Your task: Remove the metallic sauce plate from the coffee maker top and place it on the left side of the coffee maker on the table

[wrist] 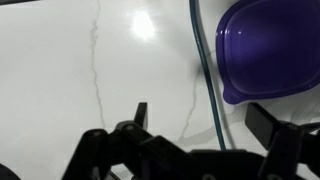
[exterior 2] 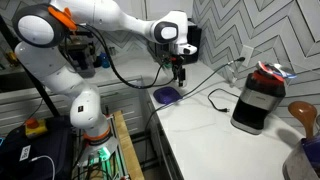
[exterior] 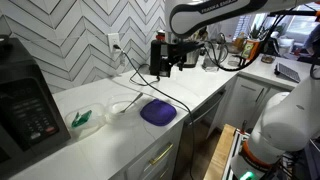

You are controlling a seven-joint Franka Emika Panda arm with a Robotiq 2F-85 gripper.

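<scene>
The coffee maker (exterior: 157, 55) (exterior 2: 257, 103) is a narrow black machine standing by the tiled wall on the white table (exterior: 112, 128) (exterior 2: 205, 135). The metallic sauce plate (exterior 2: 264, 71) lies on its top, showing silvery with red reflections. My gripper (exterior: 180, 65) (exterior 2: 178, 72) hangs open and empty in the air, apart from the coffee maker and above the counter near the purple plate. In the wrist view the two fingers (wrist: 205, 120) stand wide apart over bare countertop (wrist: 60, 70), with a dark power cord (wrist: 205, 80) running between them.
A purple round plate (exterior: 158, 112) (exterior 2: 167, 95) (wrist: 268, 45) lies near the counter's front edge. A big black boxy appliance (exterior: 25, 110), a green item (exterior: 82, 120) and a clear dish (exterior: 120, 105) sit further along. A steel pot (exterior 2: 305, 160) and a wooden spoon (exterior 2: 300, 112) stand past the coffee maker.
</scene>
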